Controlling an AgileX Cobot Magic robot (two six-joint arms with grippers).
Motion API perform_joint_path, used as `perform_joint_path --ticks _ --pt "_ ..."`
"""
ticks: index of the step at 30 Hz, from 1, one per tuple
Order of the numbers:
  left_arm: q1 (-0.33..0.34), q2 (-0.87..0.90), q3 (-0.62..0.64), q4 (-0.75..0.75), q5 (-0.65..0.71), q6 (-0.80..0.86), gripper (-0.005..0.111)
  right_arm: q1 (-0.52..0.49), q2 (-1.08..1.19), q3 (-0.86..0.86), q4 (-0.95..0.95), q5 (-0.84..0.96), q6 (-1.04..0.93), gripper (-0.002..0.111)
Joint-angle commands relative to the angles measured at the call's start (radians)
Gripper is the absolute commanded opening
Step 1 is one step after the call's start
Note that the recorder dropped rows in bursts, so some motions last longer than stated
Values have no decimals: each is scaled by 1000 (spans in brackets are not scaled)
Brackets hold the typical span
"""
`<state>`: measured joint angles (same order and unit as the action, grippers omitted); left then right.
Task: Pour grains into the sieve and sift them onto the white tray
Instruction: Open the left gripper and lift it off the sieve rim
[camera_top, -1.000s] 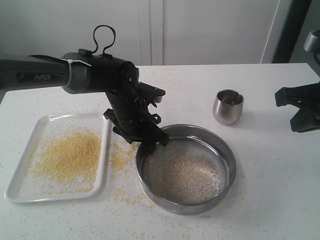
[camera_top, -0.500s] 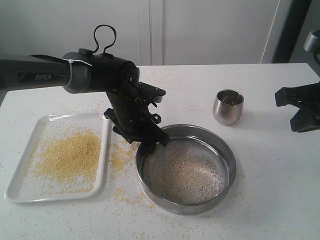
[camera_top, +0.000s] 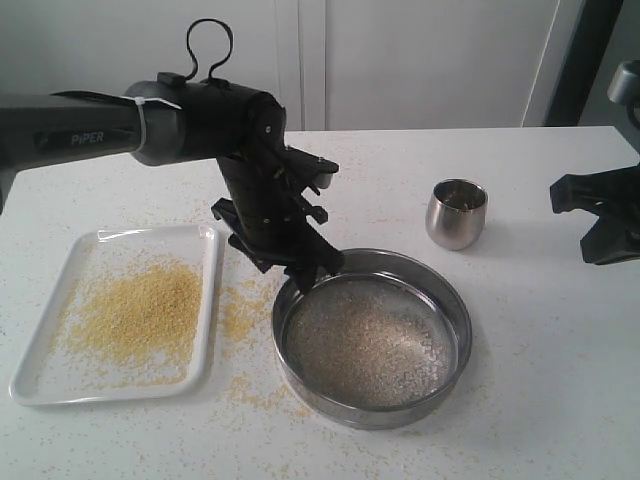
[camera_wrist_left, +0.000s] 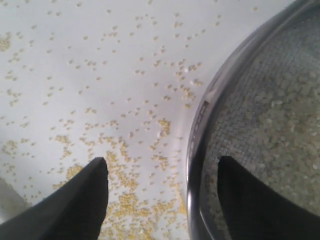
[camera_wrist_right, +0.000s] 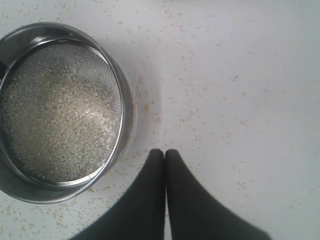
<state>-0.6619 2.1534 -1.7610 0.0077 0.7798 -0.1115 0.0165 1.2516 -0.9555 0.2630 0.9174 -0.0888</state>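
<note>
The sieve (camera_top: 380, 413) stands on the table at centre, with pale whitish grains (camera_top: 370, 340) spread over its mesh. Left of it lies the white tray (camera_top: 45, 372), which holds a patch of golden-yellow grains (camera_top: 140, 310). My left gripper (camera_top: 312, 278) hangs open just above the sieve's far-left rim. In the left wrist view the left gripper (camera_wrist_left: 162, 165) straddles the rim (camera_wrist_left: 197, 135) without touching it, one finger over the mesh and one over the table. My right gripper (camera_top: 600, 215) is shut and empty at the far right. The right wrist view shows it (camera_wrist_right: 165, 151) beside the sieve (camera_wrist_right: 121, 107).
A small steel cup (camera_top: 457, 213) stands upright behind the sieve to the right. Yellow grains (camera_top: 240, 315) are spilled on the table between tray and sieve, and more lie scattered in front of the sieve (camera_top: 255, 392). The left arm reaches in from the left edge.
My left gripper has risen a little from the sieve's rim. The sieve, tray, cup and right gripper have stayed in place.
</note>
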Motion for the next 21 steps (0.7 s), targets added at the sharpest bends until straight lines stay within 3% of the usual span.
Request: perform_joint_path --ticks 1,21 --pt "-1 -1 -35 -8 68 3 66 -6 -5 0 -2 -7 -5 0" --pt "-1 -86 -42 -13 111 -1 62 -6 -5 0 -2 -7 -5 0"
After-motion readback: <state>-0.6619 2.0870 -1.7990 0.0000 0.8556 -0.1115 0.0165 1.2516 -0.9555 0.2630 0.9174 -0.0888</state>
